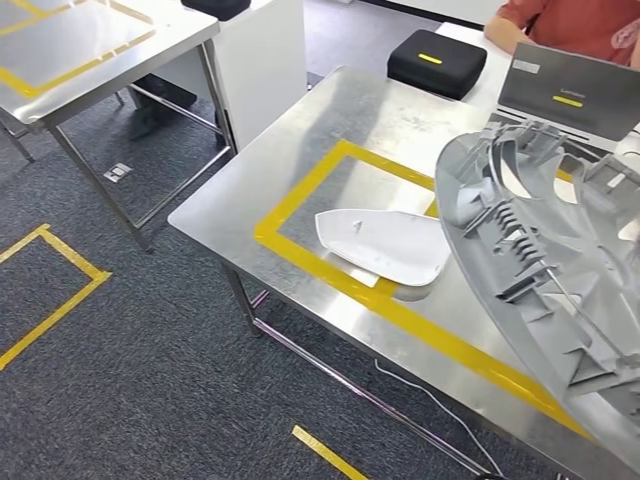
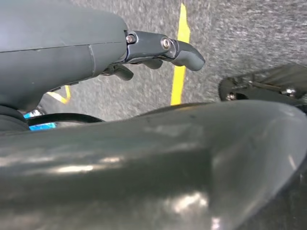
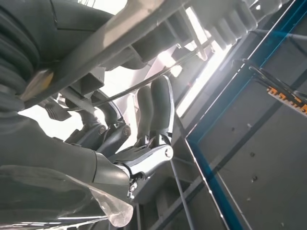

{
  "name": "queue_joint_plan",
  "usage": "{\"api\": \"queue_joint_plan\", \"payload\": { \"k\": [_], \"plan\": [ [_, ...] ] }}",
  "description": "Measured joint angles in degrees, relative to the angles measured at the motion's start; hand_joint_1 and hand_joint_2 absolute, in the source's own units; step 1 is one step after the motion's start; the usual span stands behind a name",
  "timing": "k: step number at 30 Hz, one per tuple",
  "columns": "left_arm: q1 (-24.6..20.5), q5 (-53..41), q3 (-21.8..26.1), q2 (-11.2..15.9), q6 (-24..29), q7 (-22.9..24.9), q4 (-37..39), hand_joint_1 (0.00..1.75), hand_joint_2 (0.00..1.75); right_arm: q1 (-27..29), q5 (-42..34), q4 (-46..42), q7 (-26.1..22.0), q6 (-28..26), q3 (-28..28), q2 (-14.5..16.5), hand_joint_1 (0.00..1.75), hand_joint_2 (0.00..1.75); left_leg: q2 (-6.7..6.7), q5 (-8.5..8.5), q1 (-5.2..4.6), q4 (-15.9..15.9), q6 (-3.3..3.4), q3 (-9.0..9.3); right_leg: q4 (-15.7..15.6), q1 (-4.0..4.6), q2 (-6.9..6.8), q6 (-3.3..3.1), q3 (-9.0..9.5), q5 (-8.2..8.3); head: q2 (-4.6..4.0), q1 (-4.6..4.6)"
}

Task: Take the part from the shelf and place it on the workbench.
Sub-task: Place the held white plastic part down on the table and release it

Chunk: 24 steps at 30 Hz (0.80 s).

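The part (image 1: 543,260) is a large grey plastic panel with ribs and clips on its inner face. It hangs tilted over the right end of the steel workbench (image 1: 302,150), above the yellow tape frame (image 1: 317,265). In the right wrist view my right hand (image 3: 145,143) grips the part (image 3: 119,28), its fingers (image 3: 161,103) curled around a thin rib. My left hand (image 2: 108,52) hangs over the carpet, its fingers (image 2: 181,50) stretched out and holding nothing.
A white curved piece (image 1: 381,245) lies inside the tape frame. A laptop (image 1: 573,95), a black case (image 1: 438,62) and a person's red sleeve (image 1: 558,20) are at the far side. A second steel table (image 1: 90,50) stands at the left. A blue shelf frame (image 3: 231,91) runs behind my right hand.
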Motion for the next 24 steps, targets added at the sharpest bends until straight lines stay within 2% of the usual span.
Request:
{"api": "queue_joint_plan", "payload": {
  "k": [1,2,3,5,7,8,9,10,12,13,14,16,17,21,24],
  "plan": [
    [-0.08,0.0,-0.03,-0.07,0.02,0.03,0.0,0.0,0.0,0.05,0.03,0.0,-0.01,0.0,0.02,-0.01,1.75,1.75,0.53,0.02,0.1,-0.41,0.05,0.11,-0.06,-0.11,0.38,0.39,-0.37,0.1,0.0,-0.13],
    [-0.12,0.0,-0.05,-0.08,0.04,0.07,0.01,0.0,0.0,0.11,0.07,0.01,-0.01,0.0,0.02,-0.01,1.75,1.75,1.11,0.21,0.22,-0.78,0.16,0.21,0.13,-0.1,-0.07,0.73,-0.71,-0.07,0.0,-0.08],
    [-0.11,0.0,-0.08,-0.11,0.07,0.08,0.02,0.0,0.0,0.11,0.09,0.02,-0.01,0.0,0.03,-0.01,1.75,1.75,1.77,0.41,0.37,-1.16,0.33,0.36,1.18,-0.05,-1.14,1.01,-1.4,-0.8,0.0,0.08],
    [-0.05,-0.01,-0.2,-0.16,0.09,0.11,0.04,0.0,0.0,0.09,0.1,0.13,-0.04,0.0,0.05,-0.01,1.75,1.75,3.2,0.61,0.46,-1.59,0.59,0.55,6.65,-0.02,-4.11,1.5,-4.18,-3.81,0.0,0.41],
    [0.13,-0.01,-0.39,-0.17,0.09,0.22,0.05,0.0,0.0,0.05,0.08,0.3,-0.05,0.0,0.05,-0.01,1.75,1.75,4.69,0.54,0.41,-1.54,0.68,0.51,13.83,-0.16,-5.38,1.97,-7.72,-6.69,0.0,0.52],
    [0.19,-0.01,-0.46,-0.16,0.09,0.32,0.05,0.0,0.0,0.07,0.08,0.41,-0.05,0.0,0.05,-0.01,1.75,1.75,5.44,0.48,0.39,-1.52,0.67,0.53,15.58,-0.24,-5.59,2.17,-8.57,-6.86,0.0,0.52],
    [0.2,-0.01,-0.49,-0.15,0.08,0.42,0.06,0.0,0.0,0.09,0.09,0.5,-0.04,0.0,0.04,-0.01,1.75,1.75,6.12,0.4,0.39,-1.48,0.6,0.56,15.05,-0.31,-5.79,2.3,-8.27,-5.94,0.0,0.53],
    [0.16,0.01,-0.5,-0.16,0.07,0.57,0.07,0.0,0.0,0.11,0.1,0.58,-0.03,0.0,0.04,-0.01,1.75,1.75,6.71,0.3,0.4,-1.42,0.48,0.63,12.23,-0.38,-6.18,2.36,-6.75,-4.12,0.0,0.54],
    [0.06,0.09,-0.52,-0.19,0.05,0.93,0.07,0.0,0.0,0.08,0.1,0.68,-0.01,0.0,0.04,-0.01,1.75,1.75,7.65,-0.07,0.21,-1.19,-0.03,0.82,4.12,-0.29,-8.14,2.25,-2.18,-0.97,0.0,0.56],
    [0.05,0.14,-0.54,-0.19,0.06,1.07,0.07,0.0,0.0,0.06,0.08,0.73,-0.01,0.0,0.05,-0.01,1.75,1.75,8.01,-0.26,0.04,-1.04,-0.34,0.88,1.33,-0.18,-8.89,1.97,-0.57,-0.3,0.0,0.5],
    [0.05,0.17,-0.56,-0.18,0.09,1.13,0.07,0.0,0.0,0.07,0.04,0.81,0.04,0.0,0.05,-0.01,1.75,1.75,8.33,-0.39,-0.13,-0.94,-0.64,0.93,0.03,-0.05,-9.34,1.65,0.21,-0.27,0.0,0.48],
    [0.02,0.22,-0.62,-0.18,0.15,1.15,0.07,0.0,0.0,0.14,0.02,1.04,0.26,0.0,0.02,-0.01,1.75,1.75,8.96,-0.4,-0.23,-1.05,-1.09,1.13,-0.13,0.07,-8.66,0.98,0.25,-0.3,0.0,0.43],
    [0.0,0.28,-0.65,-0.16,0.17,1.15,0.07,0.0,0.0,0.16,0.01,1.19,0.34,0.0,-0.04,-0.01,1.75,1.75,9.15,-0.46,-0.25,-1.25,-1.03,1.32,-0.2,0.03,-8.44,0.9,0.27,-0.19,0.0,0.43],
    [-0.26,0.93,-0.89,-0.03,0.31,1.32,0.08,0.0,0.0,0.08,0.05,2.44,0.17,0.0,-0.63,-0.01,1.75,1.75,9.17,-0.38,-0.34,-1.59,0.9,1.68,-0.47,-0.01,-8.15,0.73,0.5,-0.06,0.0,-0.13],
    [-0.29,1.62,-0.97,0.02,0.2,1.89,0.09,0.0,0.0,-0.27,0.29,3.9,0.14,0.0,-1.74,-0.01,1.75,1.75,9.07,-0.19,-0.22,-1.69,0.98,1.67,-0.43,0.24,-8.26,0.44,0.53,-0.23,0.0,-0.12]
  ]
}}
